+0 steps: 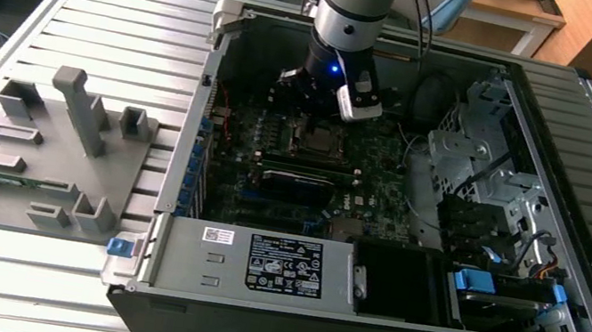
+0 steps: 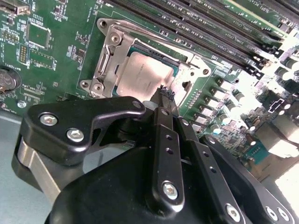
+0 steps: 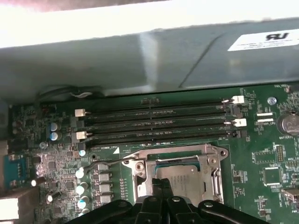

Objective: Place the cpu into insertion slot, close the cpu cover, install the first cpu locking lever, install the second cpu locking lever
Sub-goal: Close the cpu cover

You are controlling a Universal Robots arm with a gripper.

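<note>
And here's the gripper [image 2: 163,93], fingers pressed together with nothing between them, tips poised right at the edge of the cpu [image 2: 140,77]. The cpu sits down in the insertion slot [image 1: 319,138], grey top showing through the cut-out of the cpu cover [image 2: 105,53], which lies flat around it. In the first wrist view a thin locking lever [image 3: 100,163] juts out beside the frame. The circuit board [image 2: 56,46] spreads all around, and the grey fixture tray [image 1: 34,149] lies outside the case on the exterior view's left.
</note>
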